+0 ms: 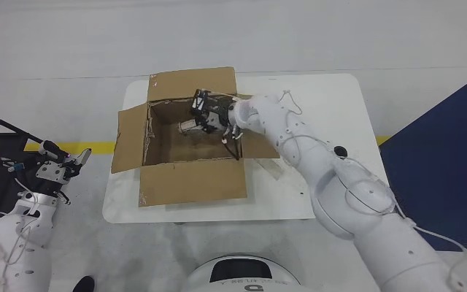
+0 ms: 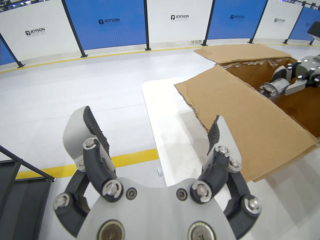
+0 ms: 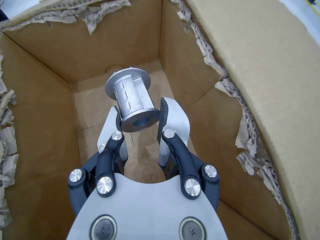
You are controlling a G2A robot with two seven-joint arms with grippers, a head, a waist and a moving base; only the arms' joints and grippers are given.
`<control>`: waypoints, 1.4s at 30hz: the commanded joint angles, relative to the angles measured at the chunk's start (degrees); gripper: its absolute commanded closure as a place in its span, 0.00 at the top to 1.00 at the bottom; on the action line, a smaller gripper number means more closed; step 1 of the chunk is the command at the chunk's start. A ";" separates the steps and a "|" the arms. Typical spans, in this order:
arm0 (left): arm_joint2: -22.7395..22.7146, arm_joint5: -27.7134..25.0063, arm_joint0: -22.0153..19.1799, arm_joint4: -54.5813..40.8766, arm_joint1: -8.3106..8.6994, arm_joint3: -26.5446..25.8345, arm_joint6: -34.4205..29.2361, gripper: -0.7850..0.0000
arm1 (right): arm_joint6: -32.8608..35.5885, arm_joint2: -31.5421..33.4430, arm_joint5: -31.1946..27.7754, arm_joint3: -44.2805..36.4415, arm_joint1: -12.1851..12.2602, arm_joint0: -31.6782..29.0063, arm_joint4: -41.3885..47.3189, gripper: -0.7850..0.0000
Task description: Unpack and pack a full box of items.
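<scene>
Top, box: the box (image 1: 191, 181) stands on the worktop (image 1: 321, 102) with its flaps splayed out, I'd say so an arm can drop straight in.
Top, right pincer: the right pincer (image 1: 198, 117) is inside by the far wall, carrying the spool (image 1: 188, 126).
Top, left pincer: the left pincer (image 1: 71, 157) is off the worktop's left edge, well apart, probably parked out of the way.
Left wrist, left pincer: the left pincer (image 2: 152, 116) is spread wide and holds nothing. It faces the fence.
Right wrist, right pincer: the right pincer (image 3: 140, 106) is clamped on the near flange of the spool (image 3: 131, 96).
Right wrist, spool: it juts forward inside the box (image 3: 112, 38), seemingly off the floor. An end grip likely keeps the pads clear of the walls.
</scene>
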 commanded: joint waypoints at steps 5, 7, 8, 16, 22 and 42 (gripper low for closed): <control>0.00 0.00 0.00 0.00 0.00 0.00 0.00 1.00 | 0.01 6.68 1.67 -16.46 7.50 -7.50 -3.61 0.00; 0.00 0.00 0.00 0.00 0.00 0.00 0.00 1.00 | 3.53 10.14 3.03 -23.93 10.09 -11.28 -4.37 0.00; 0.00 0.00 0.00 0.00 0.00 0.00 0.00 1.00 | 5.82 11.98 3.54 -28.03 11.31 -13.44 -4.49 0.00; 0.00 0.00 0.00 0.00 0.00 0.00 0.00 1.00 | 29.39 22.40 7.66 -52.82 16.86 -26.86 -1.00 0.10; 0.00 0.00 0.00 0.00 0.00 0.00 0.00 1.00 | 44.34 19.19 14.42 -54.84 15.82 -24.25 4.47 0.47; 0.00 0.00 0.00 0.00 0.00 0.00 0.00 1.00 | 61.43 0.12 22.98 -28.25 4.00 -3.64 20.74 1.00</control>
